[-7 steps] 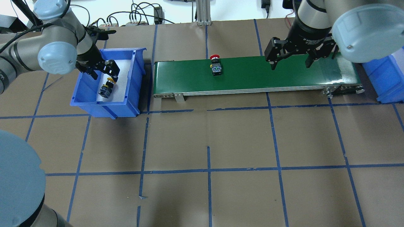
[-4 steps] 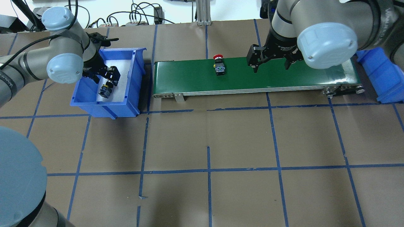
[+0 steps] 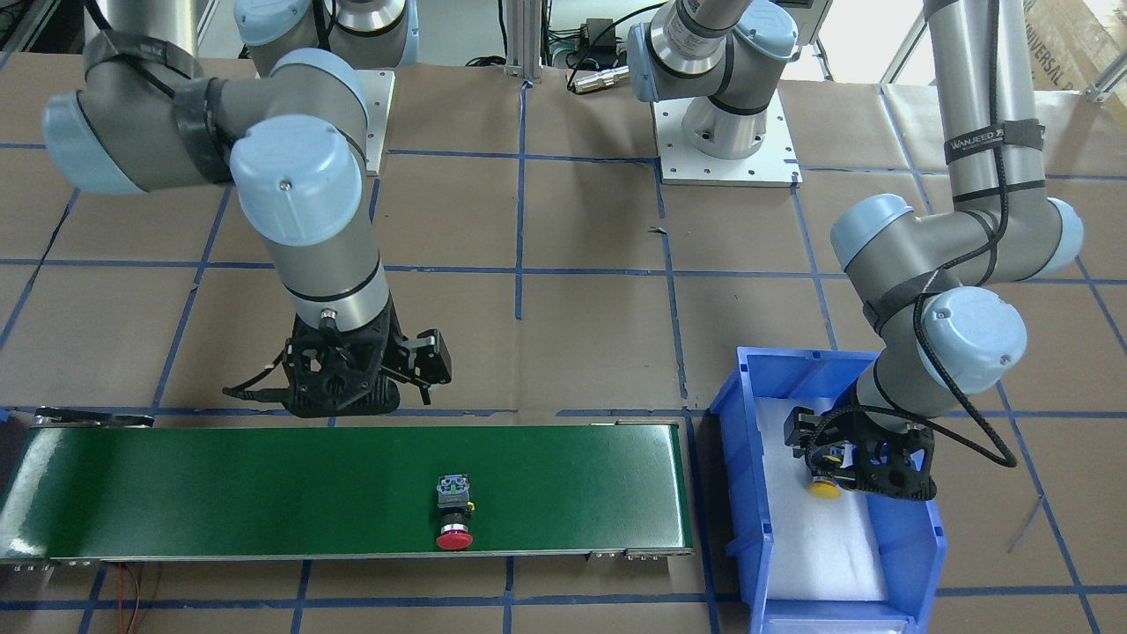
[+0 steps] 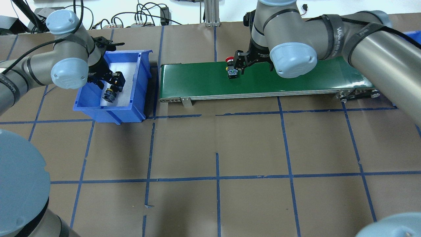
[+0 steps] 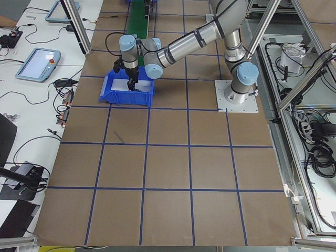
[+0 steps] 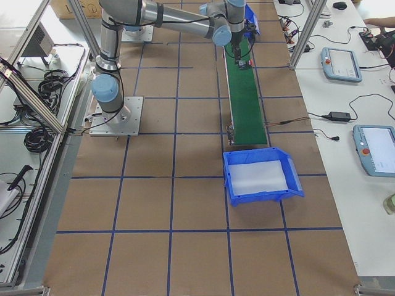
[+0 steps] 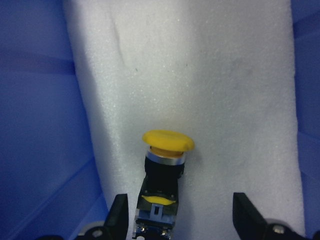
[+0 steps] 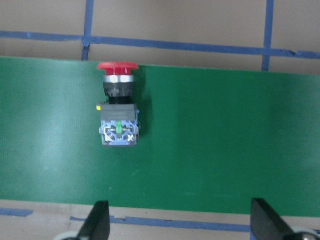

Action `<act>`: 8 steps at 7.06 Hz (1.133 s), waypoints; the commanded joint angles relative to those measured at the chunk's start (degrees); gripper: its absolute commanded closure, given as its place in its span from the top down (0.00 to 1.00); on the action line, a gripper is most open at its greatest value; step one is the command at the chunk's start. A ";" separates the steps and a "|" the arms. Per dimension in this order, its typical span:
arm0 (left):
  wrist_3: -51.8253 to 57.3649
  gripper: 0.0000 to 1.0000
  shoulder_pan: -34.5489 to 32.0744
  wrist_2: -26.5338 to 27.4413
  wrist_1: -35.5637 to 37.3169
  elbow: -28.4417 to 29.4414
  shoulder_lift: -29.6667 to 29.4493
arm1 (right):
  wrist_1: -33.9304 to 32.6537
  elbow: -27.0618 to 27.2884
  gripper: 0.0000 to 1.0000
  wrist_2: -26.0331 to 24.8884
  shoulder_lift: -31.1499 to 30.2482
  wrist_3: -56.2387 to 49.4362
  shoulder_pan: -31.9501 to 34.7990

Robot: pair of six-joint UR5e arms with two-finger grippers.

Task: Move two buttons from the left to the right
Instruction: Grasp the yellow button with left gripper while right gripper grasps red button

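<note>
Yellow button [image 7: 160, 182] lies on its side on the white foam liner [image 7: 225, 100] in the left blue bin [image 4: 108, 113]. Left fingers [image 7: 119, 220] are spread wide and straddle its block body. The body sits nearer one finger than the other, nothing is gripped, and I can't tell if there's contact.

Red button [image 8: 118, 112] is also on its side, roughly a third of the way along the green conveyor belt [image 4: 296, 79] from its left end, with its cap poking over the belt's far edge. Right fingers [image 8: 100, 222] are wide open and hold nothing. They hang over the belt just beside the button, and in the wrist view it sits ahead of the tips and off toward one finger, not between them.

Right blue bin [image 6: 262, 197] sits on the desk past the belt's end, well away from both buttons.

Handling, my read:
- **Weight and build:** small, light and rigid plastic. Nothing fragile except maybe the terminals on the back.
- **Caps:** domed and smooth, so they're a bad place to pinch.
- **Where to grab:** across the flat sides of the block body, squared to the faces.
- **Risk:** a button on its side could pivot around the cap if one finger touches first, so centre up before closing.
</note>
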 commanded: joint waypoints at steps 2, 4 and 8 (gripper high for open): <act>0.07 0.77 0.00 -0.03 1.55 -0.06 -1.46 | -0.39 -7.62 1.00 0.22 8.96 0.06 0.32; 0.07 0.77 -0.09 -0.03 1.55 -0.06 -1.63 | -0.13 -7.10 0.99 0.75 9.50 -0.55 0.32; -0.02 0.46 -0.18 -0.03 1.73 -0.06 -2.43 | -0.12 -3.59 0.57 0.58 9.77 -2.57 0.41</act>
